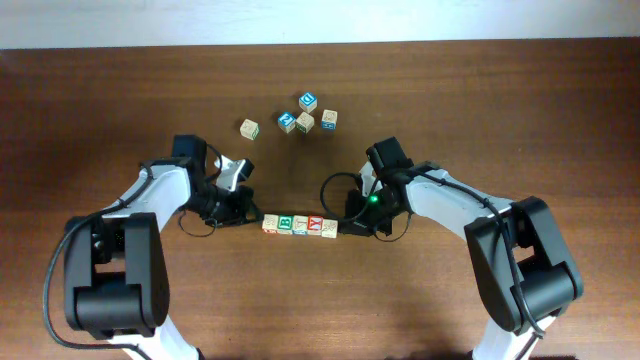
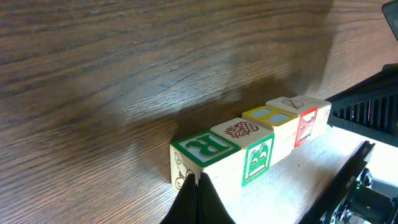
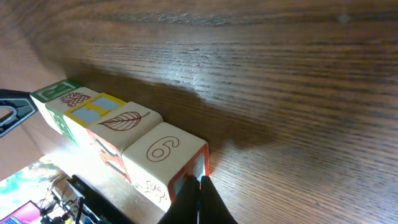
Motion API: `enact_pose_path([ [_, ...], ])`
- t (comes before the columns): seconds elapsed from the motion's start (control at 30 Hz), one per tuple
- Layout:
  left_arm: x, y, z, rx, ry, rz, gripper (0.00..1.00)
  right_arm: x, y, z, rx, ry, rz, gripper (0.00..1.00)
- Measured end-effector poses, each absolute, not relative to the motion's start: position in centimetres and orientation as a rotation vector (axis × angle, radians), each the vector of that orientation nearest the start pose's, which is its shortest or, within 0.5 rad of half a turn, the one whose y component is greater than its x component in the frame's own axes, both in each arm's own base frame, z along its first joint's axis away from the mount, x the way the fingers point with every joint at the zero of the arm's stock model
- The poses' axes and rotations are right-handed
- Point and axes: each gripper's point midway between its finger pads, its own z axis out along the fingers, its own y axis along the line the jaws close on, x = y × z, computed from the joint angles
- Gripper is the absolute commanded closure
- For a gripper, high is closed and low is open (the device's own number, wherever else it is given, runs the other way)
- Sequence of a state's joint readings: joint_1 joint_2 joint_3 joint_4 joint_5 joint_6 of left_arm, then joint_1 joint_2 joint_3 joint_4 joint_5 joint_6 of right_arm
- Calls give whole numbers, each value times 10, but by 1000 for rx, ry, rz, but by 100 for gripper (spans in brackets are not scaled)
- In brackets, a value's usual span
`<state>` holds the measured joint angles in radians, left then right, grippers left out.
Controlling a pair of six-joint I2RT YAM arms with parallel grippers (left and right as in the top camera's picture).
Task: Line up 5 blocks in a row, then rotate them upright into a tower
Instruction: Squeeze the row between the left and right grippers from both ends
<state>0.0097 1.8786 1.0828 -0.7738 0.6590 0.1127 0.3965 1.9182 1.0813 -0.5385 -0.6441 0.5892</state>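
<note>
Worktop [image 1: 480, 110]: dark brown wood with strong grain; everything below lies on it.
Left arm [image 1: 150, 195]: comes in from the near left, with the wrist turned toward the centre.
Left gripper [image 1: 251, 216]: fingers pressed together, nothing pinched. In the left wrist view the black fingertips [image 2: 198, 202] sit against the left end face of the row and appear to touch it.
Loose blocks [image 1: 305, 122]: five, on the far side of the worktop, well apart from the row. Two show bright blue faces with white letters. One stands alone to the left of the others.
Row of five blocks [image 1: 300, 224]: light wood, at the centre of the worktop between the two grippers. The blocks lie side by side with faces touching. The right end sits slightly nearer the robot than the left end.
Block 1 [image 2: 204, 148]: left end of the row; one face has a green frame and a green letter.
Block 2 [image 1: 285, 222]: green "B" facing up; pineapple drawing on an adjoining face.
Block 3 [image 3: 99, 107]: middle of the row; one face has a yellow frame and a blue letter.
Block 4 [image 1: 315, 224]: red "Y" facing up; red leaf drawing on an adjoining face.
Block 5 [image 3: 163, 150]: right end of the row; red "6" on one face, red edging.
Right gripper [image 1: 347, 226]: fingers pressed together, nothing pinched. In the right wrist view the tip is at the outer end of Block 5, at its corner.
Right arm [image 1: 450, 205]: comes in from the near right; a green light [image 1: 374, 199] glows near the wrist.
</note>
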Motion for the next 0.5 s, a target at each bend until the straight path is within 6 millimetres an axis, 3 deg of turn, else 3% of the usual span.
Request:
enact_pose_path([
  [0.27, 317, -87, 11, 153, 2983, -837, 100, 291, 235, 13, 183, 3095, 1061, 96],
  [0.5, 318, -91, 13, 151, 2970, -868, 100, 291, 236, 13, 179, 3095, 1061, 96],
])
